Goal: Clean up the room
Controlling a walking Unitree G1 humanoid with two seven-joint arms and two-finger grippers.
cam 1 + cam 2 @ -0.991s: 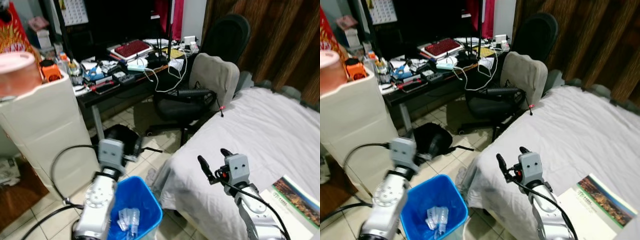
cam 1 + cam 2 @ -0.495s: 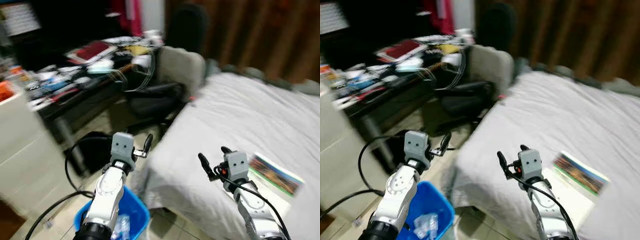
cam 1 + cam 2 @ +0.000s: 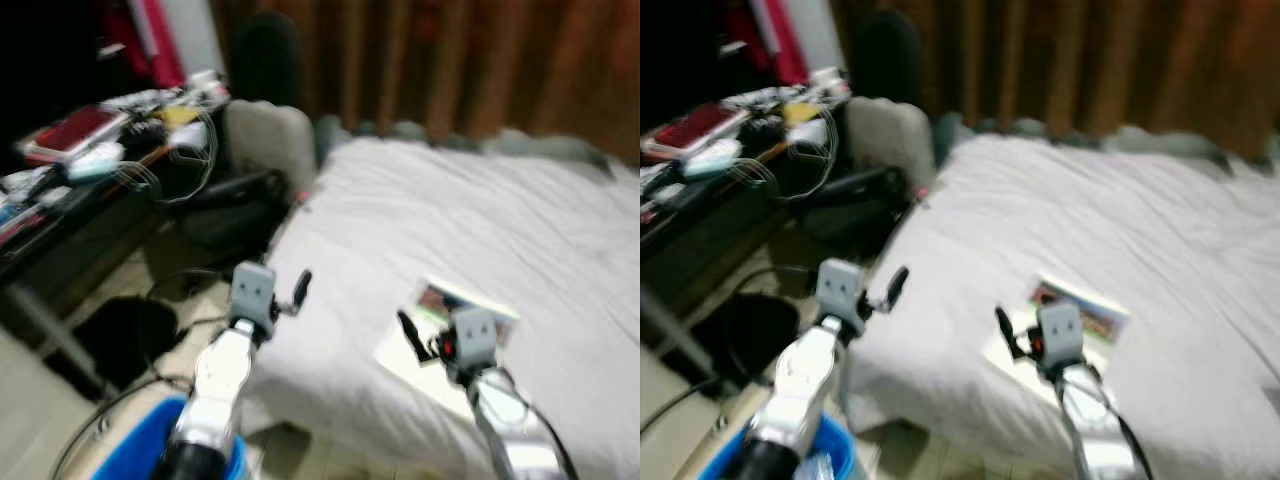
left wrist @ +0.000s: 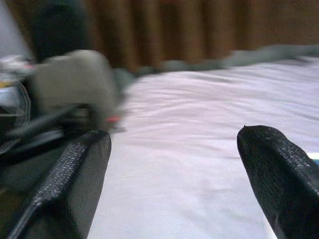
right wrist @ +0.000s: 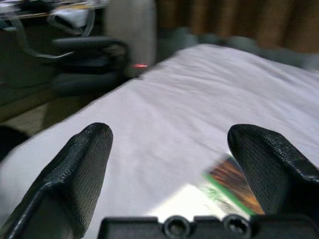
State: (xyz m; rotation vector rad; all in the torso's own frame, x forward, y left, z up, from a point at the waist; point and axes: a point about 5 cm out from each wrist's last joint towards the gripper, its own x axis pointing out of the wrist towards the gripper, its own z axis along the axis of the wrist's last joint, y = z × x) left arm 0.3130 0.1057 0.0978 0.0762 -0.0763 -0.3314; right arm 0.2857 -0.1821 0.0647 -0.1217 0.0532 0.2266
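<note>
Bedroom, heavily motion-blurred: white-sheeted bed (image 3: 500,220) against brown curtains (image 3: 450,70), cluttered table (image 3: 90,140) to robot's left, grey-backed office chair (image 3: 262,150) between table and bed. Blue bin (image 3: 135,455) on floor at lower left, beside left arm.

Magazine (image 3: 455,318) flat on bed near its front edge, long axis diagonal, colourful cover end pointing away from robot and to its right, white end toward bed edge. Partly hidden behind right claw in head views; printed corner visible between the fingers in right wrist view.

Left claw (image 4: 174,179) raised over bed's near corner, fingers spread, nothing between them. Right claw (image 5: 174,169) raised just before the magazine, fingers likewise spread wide, holding nothing. Contact with magazine not discernible.
</note>
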